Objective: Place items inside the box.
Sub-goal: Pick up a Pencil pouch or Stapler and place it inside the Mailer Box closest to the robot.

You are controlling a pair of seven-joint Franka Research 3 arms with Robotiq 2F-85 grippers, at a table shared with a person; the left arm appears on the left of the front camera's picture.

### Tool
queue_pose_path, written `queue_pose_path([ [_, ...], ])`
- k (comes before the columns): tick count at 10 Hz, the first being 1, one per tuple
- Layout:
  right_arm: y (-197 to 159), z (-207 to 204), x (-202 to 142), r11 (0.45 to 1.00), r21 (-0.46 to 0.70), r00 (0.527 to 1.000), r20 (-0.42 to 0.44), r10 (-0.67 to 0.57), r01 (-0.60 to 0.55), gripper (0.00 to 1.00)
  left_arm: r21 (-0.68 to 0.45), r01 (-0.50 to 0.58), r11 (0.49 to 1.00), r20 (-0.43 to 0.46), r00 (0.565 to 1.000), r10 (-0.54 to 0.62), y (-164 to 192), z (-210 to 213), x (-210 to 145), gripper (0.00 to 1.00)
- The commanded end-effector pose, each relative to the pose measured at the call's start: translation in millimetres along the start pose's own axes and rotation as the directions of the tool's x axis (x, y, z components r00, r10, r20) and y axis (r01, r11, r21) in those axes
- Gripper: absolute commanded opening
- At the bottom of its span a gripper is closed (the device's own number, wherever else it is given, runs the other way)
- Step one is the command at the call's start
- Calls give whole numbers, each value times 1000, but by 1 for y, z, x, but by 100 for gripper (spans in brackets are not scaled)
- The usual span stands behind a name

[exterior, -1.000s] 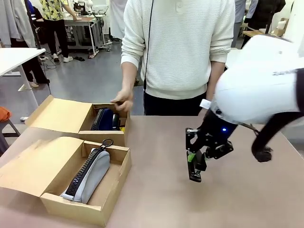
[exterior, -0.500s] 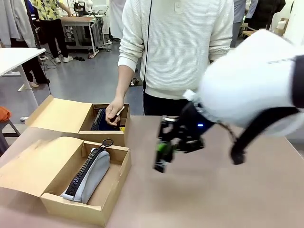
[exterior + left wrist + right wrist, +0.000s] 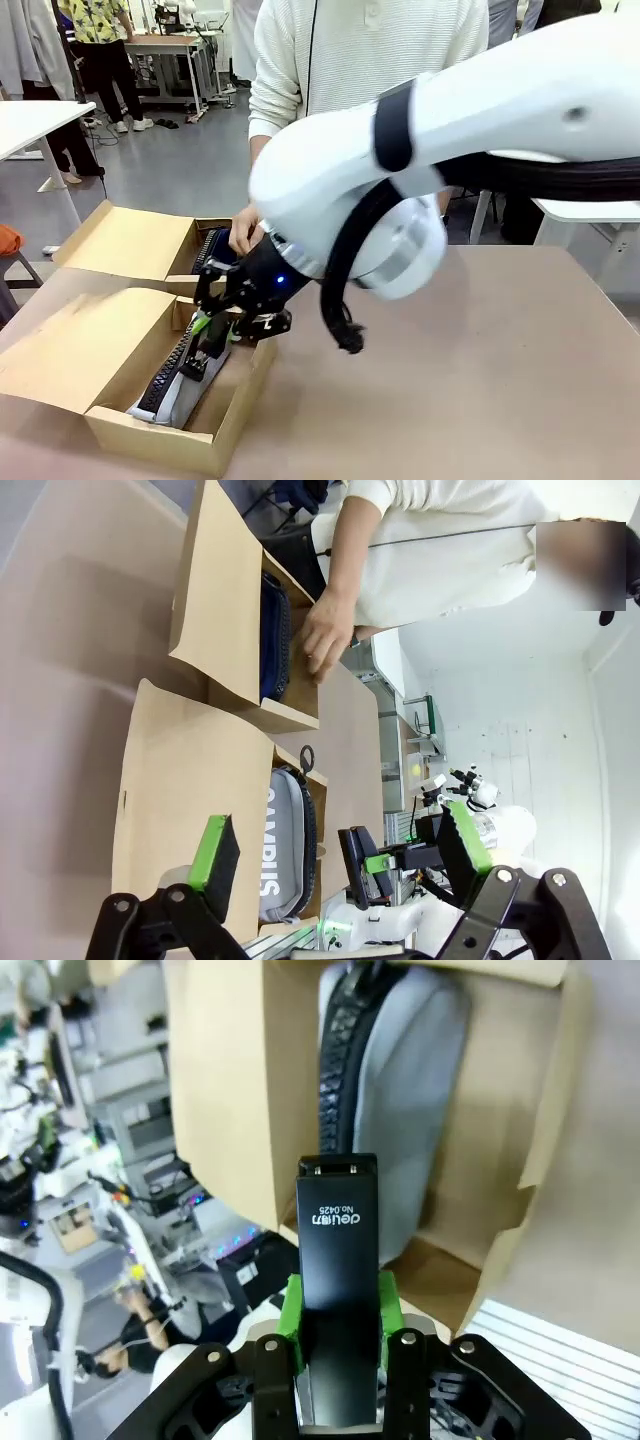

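The right gripper [image 3: 205, 345] is over in the lower left of the front view, its jaws pinched partway in on the black stapler [image 3: 200, 358]. The right wrist view shows the grip well: green pads clamp the stapler's [image 3: 338, 1230] narrow sides near its back end, and most of the body sticks out past them. It hangs nose-down over the near cardboard box [image 3: 245, 395], right above the grey "CAMPUS" pencil case [image 3: 185, 390] lying inside.

The stapler looks rigid and dense for its size, with a smooth, probably slick shell. Held that far back it could pivot, so a hold across the flat sides nearer the middle would be steadier. The case is soft fabric and should cushion a landing, though its zip ridge may tip the stapler sideways.

The case takes up much of the box floor, leaving a strip along the right wall. The open flap [image 3: 70, 350] spreads out to the left. Just behind, in the far box [image 3: 225, 288], a person's hand [image 3: 245, 232] is beside the navy pouch [image 3: 215, 250], close to the arm's wrist.

In the left wrist view the left gripper [image 3: 338, 845] hangs back with its jaws spread wide and empty.
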State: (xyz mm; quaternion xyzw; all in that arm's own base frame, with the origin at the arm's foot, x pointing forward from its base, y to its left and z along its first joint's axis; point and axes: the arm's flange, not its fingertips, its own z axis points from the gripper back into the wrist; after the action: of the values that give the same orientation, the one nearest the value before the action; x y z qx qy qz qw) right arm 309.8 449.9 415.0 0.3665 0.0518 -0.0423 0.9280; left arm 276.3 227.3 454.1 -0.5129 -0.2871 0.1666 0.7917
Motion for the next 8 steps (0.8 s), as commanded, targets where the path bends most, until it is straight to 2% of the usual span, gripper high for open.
queue_pose_path([
  [1,-12,41,-3,1000,2,998,63,-21,21,32,-19,16,1000,9,1000,-15,0,0,-1,100],
  [2,-12,41,-3,1000,2,998,63,-21,21,32,-19,16,1000,9,1000,-15,0,0,-1,100],
  [3,-3,10,2,1000,0,1000,18,-5,5,32,-19,16,1000,9,1000,-15,0,0,-1,100],
  [4,0,-6,2,995,-97,998,54,-15,20,32,-19,16,1000,9,1000,-15,0,0,-1,100],
  [5,4,-21,8,988,-142,996,71,-47,57,32,-19,16,1000,9,1000,-15,0,0,-1,100],
  [7,4,-28,11,978,-183,992,85,-90,104,32,-19,16,1000,9,1000,-15,0,0,-1,100],
  [8,4,-29,12,980,-178,995,62,-83,93,32,-19,16,1000,9,1000,-15,0,0,-1,100],
])
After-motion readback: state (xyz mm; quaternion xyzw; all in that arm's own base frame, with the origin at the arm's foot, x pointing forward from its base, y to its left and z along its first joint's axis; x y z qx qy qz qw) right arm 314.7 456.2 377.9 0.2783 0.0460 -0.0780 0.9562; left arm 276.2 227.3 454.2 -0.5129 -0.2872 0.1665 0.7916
